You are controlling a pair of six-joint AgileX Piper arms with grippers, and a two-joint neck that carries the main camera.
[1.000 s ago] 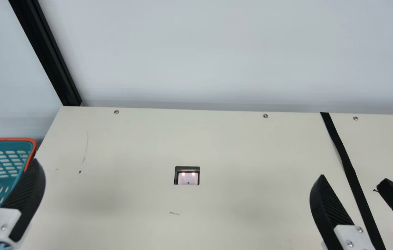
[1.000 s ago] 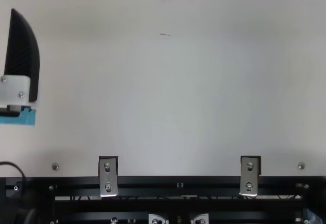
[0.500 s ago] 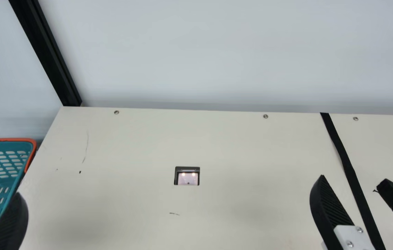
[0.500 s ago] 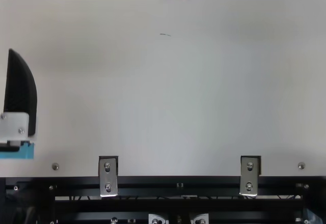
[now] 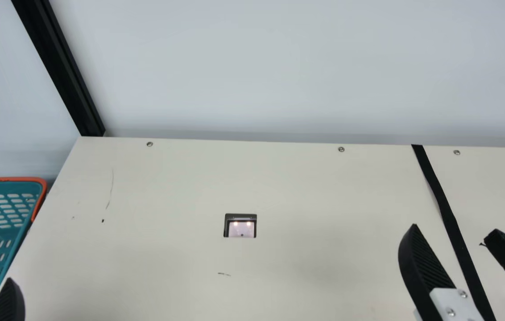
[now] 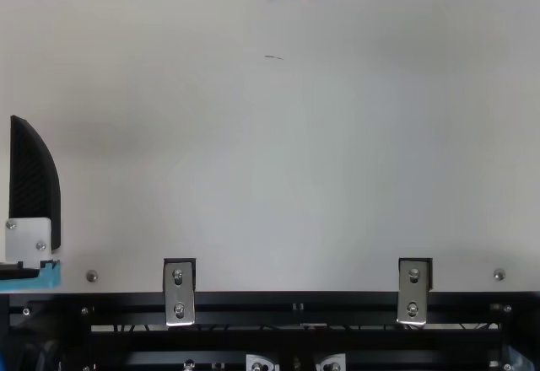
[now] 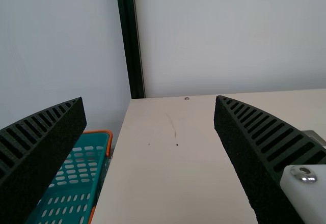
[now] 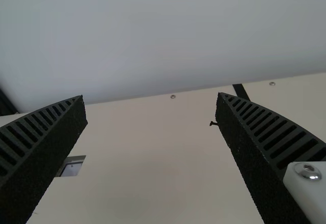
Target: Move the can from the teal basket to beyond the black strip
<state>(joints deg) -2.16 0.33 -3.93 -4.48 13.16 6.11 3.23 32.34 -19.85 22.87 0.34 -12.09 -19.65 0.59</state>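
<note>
The teal basket (image 5: 7, 179) is at the main view's left, by the side edge of the table (image 5: 167, 200). The left claw (image 6: 34, 181), near the table's front edge in the top view, points forward with fingers spread; toward the right, the right claw (image 5: 455, 228) also points forward, open, its fingers either side of the black strip (image 5: 445, 209) in the main view.

Teal basket (image 5: 9, 179): you see it cropped, main view's left.
Left gripper (image 6: 34, 177): top view's left edge cuts it.
Black strip (image 5: 448, 217): bottom cropped.
</note>
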